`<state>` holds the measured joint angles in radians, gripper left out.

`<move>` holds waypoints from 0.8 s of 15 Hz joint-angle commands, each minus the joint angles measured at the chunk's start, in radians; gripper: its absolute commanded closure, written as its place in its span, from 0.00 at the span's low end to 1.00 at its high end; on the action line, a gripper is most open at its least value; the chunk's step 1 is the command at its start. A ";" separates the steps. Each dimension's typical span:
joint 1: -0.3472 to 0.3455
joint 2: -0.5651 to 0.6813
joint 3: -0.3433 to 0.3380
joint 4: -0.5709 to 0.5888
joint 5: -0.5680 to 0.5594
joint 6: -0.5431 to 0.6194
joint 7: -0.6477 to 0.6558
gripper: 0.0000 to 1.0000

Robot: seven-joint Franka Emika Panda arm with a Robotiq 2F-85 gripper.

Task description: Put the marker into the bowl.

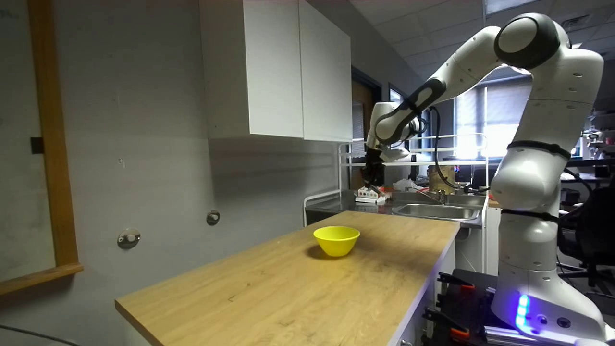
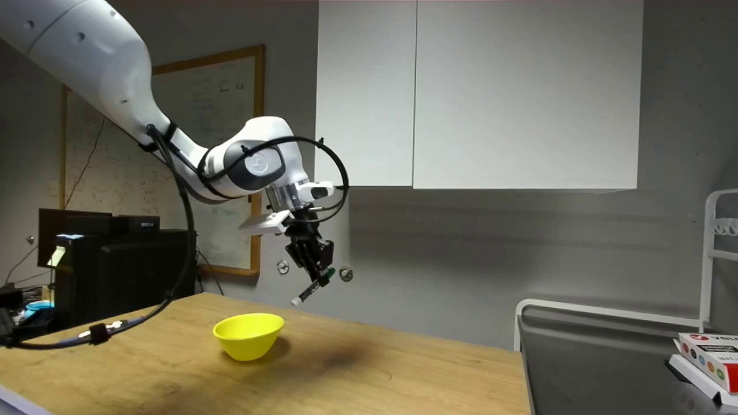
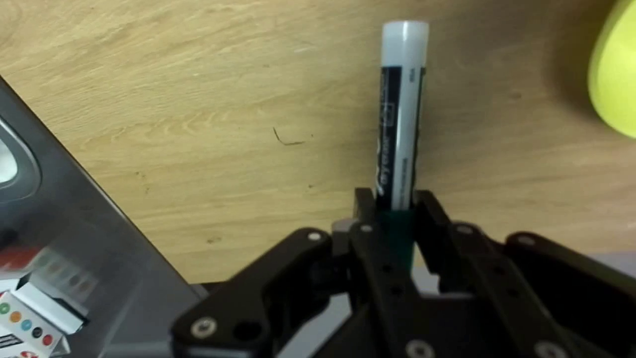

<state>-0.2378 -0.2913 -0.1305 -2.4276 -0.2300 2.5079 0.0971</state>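
The yellow bowl stands upright on the wooden table; it also shows in an exterior view and, partly cut off, at the right edge of the wrist view. My gripper is shut on the marker near its green cap end. The marker has a dark and white barrel, and its white end points away from the jaws. In an exterior view the gripper holds the marker tilted, in the air above table height, to the right of the bowl. The fingers hide part of the green cap.
The wooden table adjoins a dark counter with white boxes on it. A sink is set in that counter. White wall cabinets hang above. A cable hangs from the arm.
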 commanded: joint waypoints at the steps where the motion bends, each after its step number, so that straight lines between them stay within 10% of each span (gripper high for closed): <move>1: -0.014 -0.064 0.086 -0.022 -0.030 0.032 0.237 0.86; 12: -0.029 -0.113 0.359 -0.069 -0.208 0.107 0.675 0.86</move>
<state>-0.2468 -0.4001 0.1745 -2.4694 -0.3741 2.5900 0.6893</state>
